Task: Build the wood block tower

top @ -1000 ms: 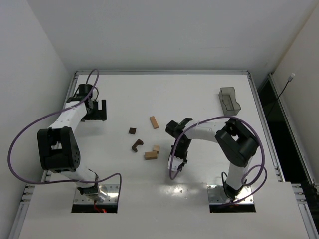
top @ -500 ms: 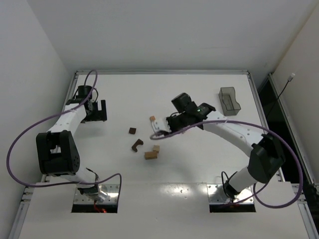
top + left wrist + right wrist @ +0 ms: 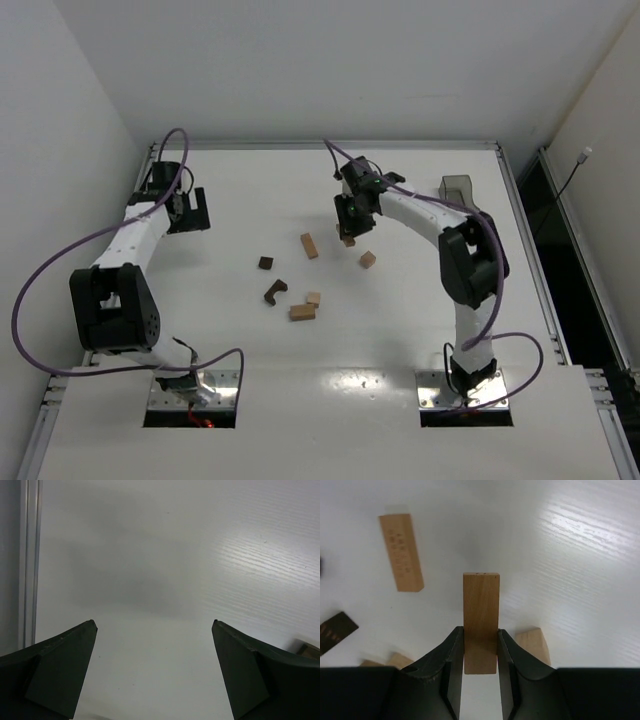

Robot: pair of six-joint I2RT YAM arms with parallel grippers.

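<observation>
My right gripper [image 3: 347, 228] is shut on a light tan bar [image 3: 481, 600] and holds it roughly level above the table. Below it lie a tan bar [image 3: 309, 245], which also shows in the right wrist view [image 3: 401, 551], and a tan cube [image 3: 368, 260], which shows there too [image 3: 532, 642]. Nearer me lie a dark cube [image 3: 265, 263], a dark notched piece [image 3: 275, 291], a small tan cube [image 3: 313, 298] and another tan bar [image 3: 302, 312]. My left gripper [image 3: 190, 211] is open and empty at the far left, over bare table [image 3: 154, 625].
A dark translucent bin [image 3: 460, 199] stands at the far right. A metal rail [image 3: 325, 146] runs along the table's far edge and down both sides. The left arm's purple cable [image 3: 40, 270] loops out past the table's left edge.
My right arm has swung from the near middle to the far middle and now holds a tan bar. A tan cube now lies right of the group. The left gripper shifted slightly farther away.
</observation>
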